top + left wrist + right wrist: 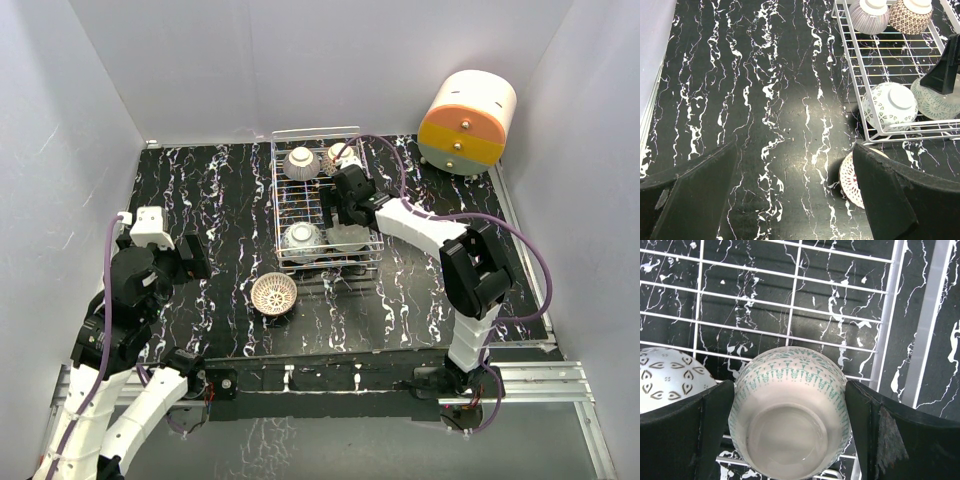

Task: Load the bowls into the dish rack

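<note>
My right gripper (790, 385) is down inside the rack (325, 195), at its near right corner. Its jaws are spread wide and on both sides of the teal bowl (790, 405), but it is not holding that bowl. The bowl is upside down, foot ring facing my wrist camera, with bands of small teal triangles around its outside. It sits on the rack's wire floor, just inside the right-hand side wires.

The leaf bowl (665, 375) is just to its left, also upside down, white with dark leaf shapes. From the right wrist I cannot tell whether the two bowls touch.

At the far end of the rack two more bowls lie inverted side by side: the striped bowl (867, 17) on the left and the diamond bowl (910, 17) on the right.

The lattice bowl (274, 294) is outside the rack, on the black marbled table (220, 190) just in front of the rack's near left corner. Its open side faces up and shows a white lattice inside.

My left gripper (795, 150) hangs over bare table left of the rack, jaws wide apart with nothing between them. Its right finger (890, 200) hides part of the lattice bowl in the left wrist view.

The cream-and-orange drawer unit (467, 120) stands at the far right corner, well apart from the rack.
</note>
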Robot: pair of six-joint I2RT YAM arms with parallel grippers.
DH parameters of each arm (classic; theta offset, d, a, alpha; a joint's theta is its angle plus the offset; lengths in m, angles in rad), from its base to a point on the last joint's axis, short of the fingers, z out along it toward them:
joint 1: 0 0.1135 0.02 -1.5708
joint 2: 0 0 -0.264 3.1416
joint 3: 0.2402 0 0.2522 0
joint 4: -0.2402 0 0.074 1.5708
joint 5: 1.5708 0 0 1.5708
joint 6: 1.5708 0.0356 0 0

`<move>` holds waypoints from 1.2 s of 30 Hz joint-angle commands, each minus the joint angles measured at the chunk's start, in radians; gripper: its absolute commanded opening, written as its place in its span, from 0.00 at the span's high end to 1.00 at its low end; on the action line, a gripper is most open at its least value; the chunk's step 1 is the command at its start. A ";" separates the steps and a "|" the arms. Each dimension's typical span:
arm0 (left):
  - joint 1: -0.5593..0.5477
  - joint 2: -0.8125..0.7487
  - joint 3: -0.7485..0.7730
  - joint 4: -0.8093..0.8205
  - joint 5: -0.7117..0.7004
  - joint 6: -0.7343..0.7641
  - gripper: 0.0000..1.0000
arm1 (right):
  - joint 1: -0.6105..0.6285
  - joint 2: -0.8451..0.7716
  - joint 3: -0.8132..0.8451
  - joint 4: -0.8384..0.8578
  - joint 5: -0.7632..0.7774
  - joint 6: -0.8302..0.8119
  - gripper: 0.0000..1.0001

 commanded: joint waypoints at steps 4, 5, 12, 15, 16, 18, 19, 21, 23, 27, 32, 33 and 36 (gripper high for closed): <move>-0.004 -0.011 -0.002 0.010 0.001 -0.007 0.03 | 0.032 -0.041 -0.031 -0.004 -0.015 0.046 0.05; -0.004 -0.011 -0.002 0.009 0.001 -0.008 0.03 | 0.034 -0.041 -0.033 -0.009 -0.009 0.049 0.05; -0.003 -0.013 -0.009 0.014 0.005 -0.011 0.03 | 0.038 -0.063 -0.056 -0.051 0.052 0.058 0.04; -0.003 -0.010 -0.014 0.020 0.010 -0.011 0.03 | 0.038 -0.076 -0.070 -0.055 0.053 0.058 0.04; -0.003 -0.009 -0.016 0.024 0.011 -0.011 0.03 | 0.038 -0.079 -0.075 -0.058 0.055 0.059 0.04; -0.003 -0.005 -0.015 0.027 0.013 -0.011 0.03 | 0.038 -0.084 -0.075 -0.064 0.064 0.060 0.03; -0.003 -0.004 -0.016 0.029 0.016 -0.011 0.03 | 0.038 -0.088 -0.077 -0.061 0.066 0.057 0.03; -0.004 -0.002 -0.016 0.033 0.019 -0.012 0.03 | 0.038 -0.099 -0.082 -0.041 0.063 0.038 0.01; -0.003 0.001 -0.016 0.036 0.018 -0.011 0.03 | 0.037 -0.128 -0.080 -0.011 0.069 0.010 0.00; -0.004 0.014 -0.010 0.038 0.019 -0.010 0.03 | 0.037 -0.155 -0.038 0.024 0.110 -0.035 0.00; -0.003 0.013 -0.013 0.045 0.018 -0.012 0.03 | 0.038 -0.182 0.036 0.046 0.121 -0.079 0.00; -0.004 0.013 -0.013 0.045 0.017 -0.012 0.03 | 0.038 -0.190 0.044 0.051 0.115 -0.087 0.00; -0.003 0.015 -0.009 0.041 0.007 -0.020 0.03 | 0.065 -0.239 0.053 0.051 0.098 -0.104 0.00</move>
